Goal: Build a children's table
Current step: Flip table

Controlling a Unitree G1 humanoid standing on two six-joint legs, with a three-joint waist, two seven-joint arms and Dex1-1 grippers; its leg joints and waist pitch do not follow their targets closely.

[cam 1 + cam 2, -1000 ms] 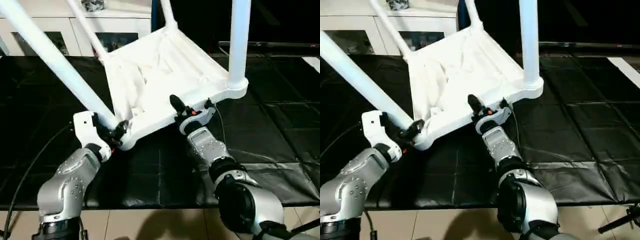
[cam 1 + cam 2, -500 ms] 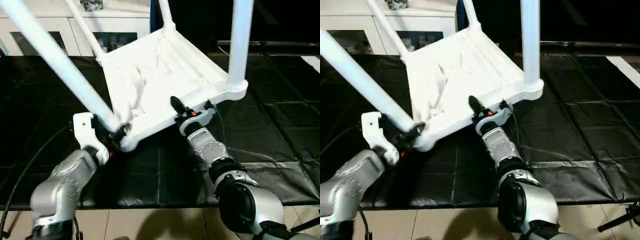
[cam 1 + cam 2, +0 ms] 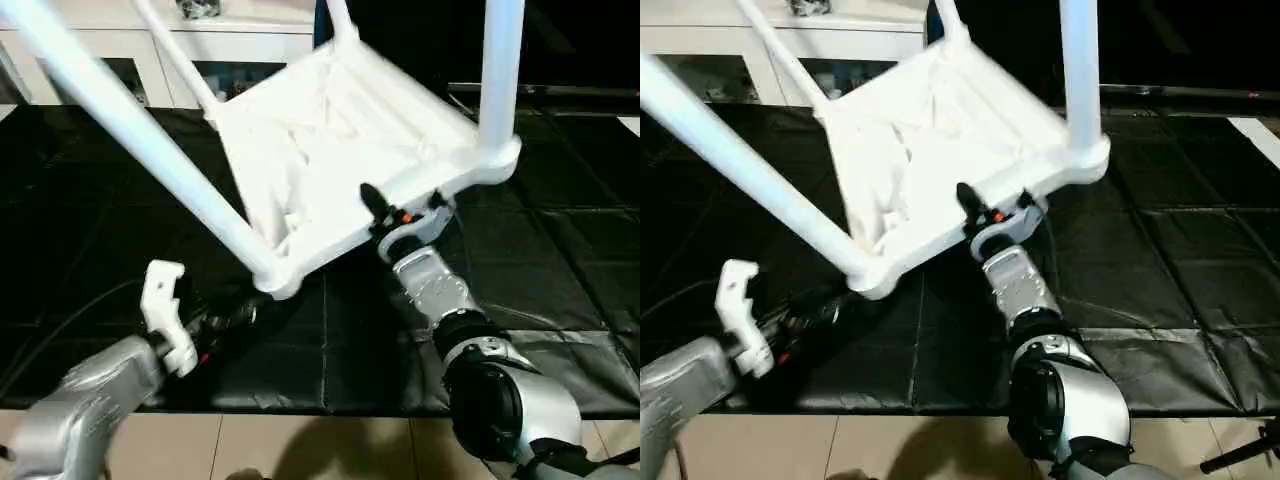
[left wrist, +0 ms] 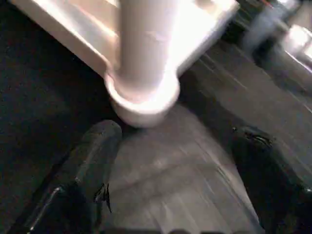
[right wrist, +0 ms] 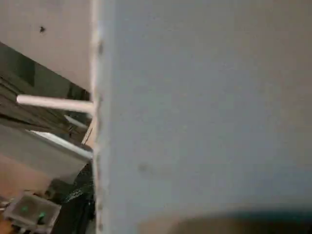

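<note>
The table (image 3: 340,150) lay upside down and tilted on the black mat (image 3: 560,250), legs up and cut off by the top edge. The right gripper (image 3: 395,213) clamped its near rim. The left gripper (image 4: 175,170) stood spread and empty, just short of the near-left corner socket (image 4: 141,100), with bare mat around it. The cabinet (image 3: 150,50) behind looked partly hidden.

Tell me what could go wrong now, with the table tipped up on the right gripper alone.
The table hangs tilted from the right gripper pinching one edge; it could slip or swing. The open left gripper lies apart under the low corner socket, which could drop onto it. The legs lean toward the cabinet.
</note>
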